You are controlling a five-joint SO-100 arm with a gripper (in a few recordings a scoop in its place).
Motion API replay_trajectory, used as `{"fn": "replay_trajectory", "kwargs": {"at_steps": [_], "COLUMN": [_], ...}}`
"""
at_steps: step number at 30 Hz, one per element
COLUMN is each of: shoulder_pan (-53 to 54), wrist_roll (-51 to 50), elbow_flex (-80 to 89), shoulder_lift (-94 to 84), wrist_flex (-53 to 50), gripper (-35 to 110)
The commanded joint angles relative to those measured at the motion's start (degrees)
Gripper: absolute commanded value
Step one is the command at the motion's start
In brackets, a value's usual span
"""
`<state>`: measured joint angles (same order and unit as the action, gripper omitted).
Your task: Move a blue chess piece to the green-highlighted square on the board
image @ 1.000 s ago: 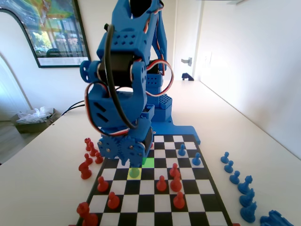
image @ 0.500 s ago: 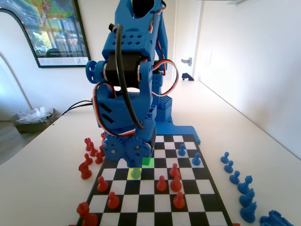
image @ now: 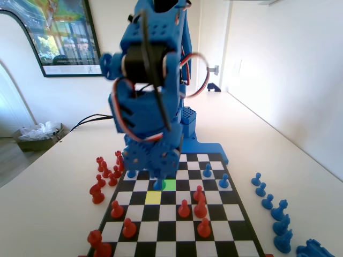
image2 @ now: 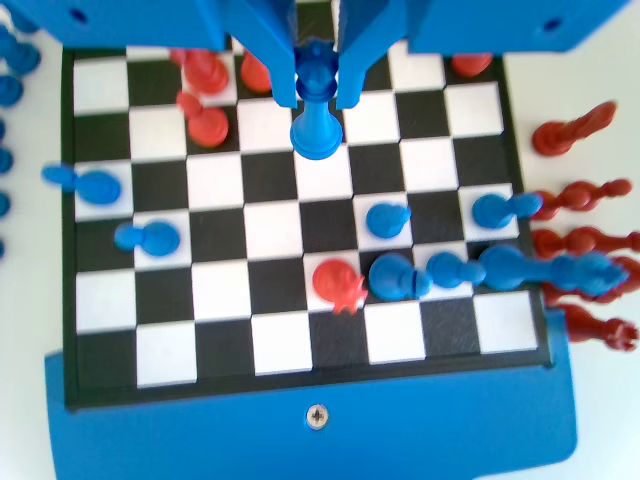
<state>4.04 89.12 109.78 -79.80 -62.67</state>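
One blue chess piece hung clamped between the jaws of the gripper, its round head pinched at the tips and its flared base dangling just below them in the wrist view. A second earlier the gripper had been down over the yellow-lit square with the piece standing there; by this moment that square lay bare, nearer the fixed camera than the gripper, and the piece had travelled with the arm. In the fixed view the piece's base showed just under the gripper, at the left edge of the green-highlighted square, which sat directly beneath and slightly right of the jaws. Whether the base already touched the board could not be told from either view. Red pieces stood nearer the fixed camera than the gripper, well apart from it, so the path seemed free. Judging by this, the lift and carry were done; what remained was a small shift right in the fixed view, a lowering onto the green square, and release.
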Motion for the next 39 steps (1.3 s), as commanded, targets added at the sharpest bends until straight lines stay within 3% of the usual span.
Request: {"fn": "replay_trajectory", "kwargs": {"at_steps": [1, 39], "shoulder_pan": [0.0, 3.3], "wrist_roll": [0.5, 3.2], "elbow_flex": [2.4, 8.3], "shoulder_lift": [-6.0, -3.9], "wrist_flex": [1.3, 11.4], "gripper": [1, 1]}}
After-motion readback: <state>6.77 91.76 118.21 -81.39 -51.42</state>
